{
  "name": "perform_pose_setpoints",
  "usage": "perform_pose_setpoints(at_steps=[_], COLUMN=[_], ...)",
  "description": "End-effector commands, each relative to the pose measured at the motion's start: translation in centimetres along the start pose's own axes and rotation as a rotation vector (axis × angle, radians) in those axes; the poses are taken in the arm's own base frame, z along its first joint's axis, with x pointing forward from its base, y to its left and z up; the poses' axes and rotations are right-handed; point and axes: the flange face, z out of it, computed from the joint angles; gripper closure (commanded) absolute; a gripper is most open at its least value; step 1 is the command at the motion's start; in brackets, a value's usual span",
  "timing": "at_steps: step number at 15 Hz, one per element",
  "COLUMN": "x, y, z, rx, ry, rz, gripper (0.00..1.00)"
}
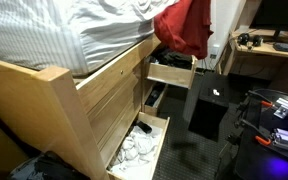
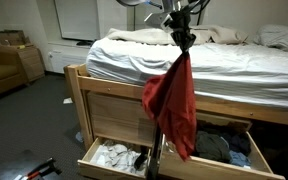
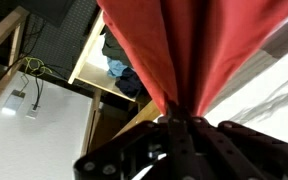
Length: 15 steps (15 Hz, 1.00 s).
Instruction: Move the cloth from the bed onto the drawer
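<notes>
End effector (image 2: 182,40) is clenched on the top of the red cloth (image 2: 174,105), fabric bunched tight betw. the fingers; wrist view shows the same pinch (image 3: 174,124) w/ the cloth (image 3: 174,50) fanning away from it. Cloth is off the bed (image 2: 224,60), hanging limp in the air just beside the bed's side, clear of the white striped bedding (image 2: 134,55). In an exterior view its lower end drops to about drawer level. Three under-bed drawers are pulled out: one only partly, plus pale-laundry drawer (image 2: 96,165) and dark-clothes drawer (image 2: 252,150), the latter w/ blue and dark items inside, also seen in wrist view (image 3: 89,62). In an exterior view the cloth (image 1: 184,28) hangs above the dark-clothes drawer (image 1: 172,78), not touching it; pale-laundry drawer (image 1: 156,150) sits nearer the camera. Black box (image 1: 209,105) stands on the floor near the drawers, desk (image 1: 269,48) behind it. Small wooden cabinet (image 2: 30,62) well apart from the bed.
</notes>
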Motion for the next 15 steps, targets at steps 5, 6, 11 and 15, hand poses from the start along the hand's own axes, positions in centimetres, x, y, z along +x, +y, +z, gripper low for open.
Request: perform_pose_setpoints(at_steps=[5,6,11,15], x=[5.8,6.4,6.8,5.8], y=[6.3,6.5,5.5,2.0], z=[3.6,4.8,13.8,20.1], rx=[0.035,0.059,0.254,0.355], ry=[0.306,0.352,0.440,0.312], rz=[0.050,0.056,0.132,0.073], gripper=[1.00,1.00,1.00,0.74])
